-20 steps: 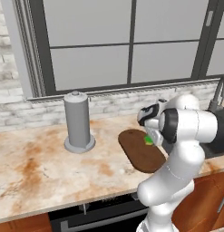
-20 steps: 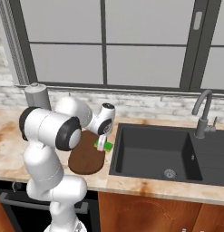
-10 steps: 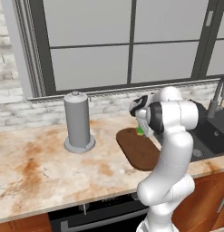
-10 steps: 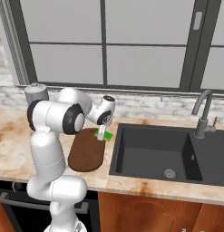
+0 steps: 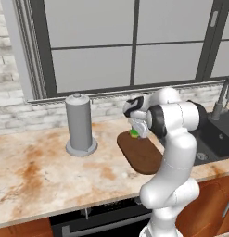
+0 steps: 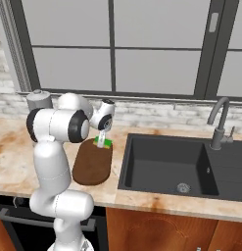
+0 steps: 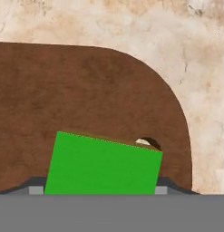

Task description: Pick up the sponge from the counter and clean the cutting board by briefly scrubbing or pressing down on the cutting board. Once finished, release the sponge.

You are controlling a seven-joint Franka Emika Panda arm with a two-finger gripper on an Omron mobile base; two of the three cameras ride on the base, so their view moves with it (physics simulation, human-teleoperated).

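Observation:
The bright green sponge (image 7: pixel 102 165) sits between my fingers, its flat face towards the hand camera. My gripper (image 6: pixel 101 138) is shut on it over the far rounded end of the dark brown cutting board (image 6: pixel 92 164). In the left base view the sponge (image 5: pixel 134 133) shows just under the gripper (image 5: pixel 136 128), at the back edge of the cutting board (image 5: pixel 141 156). In the hand view the cutting board (image 7: pixel 86 90) lies behind the sponge, with the marbled counter (image 7: pixel 202 68) past its rounded corner. Whether the sponge touches the board I cannot tell.
A grey paper-towel holder (image 5: pixel 80 124) stands on the counter left of the board. The black sink basin (image 6: pixel 183 164) with its faucet (image 6: pixel 219 122) lies right of the board. A brick backsplash and window run along the back.
The arm has carried the sponge along the board towards its far end, near the wall, and the elbow has swung round with it. The grip has stayed shut.

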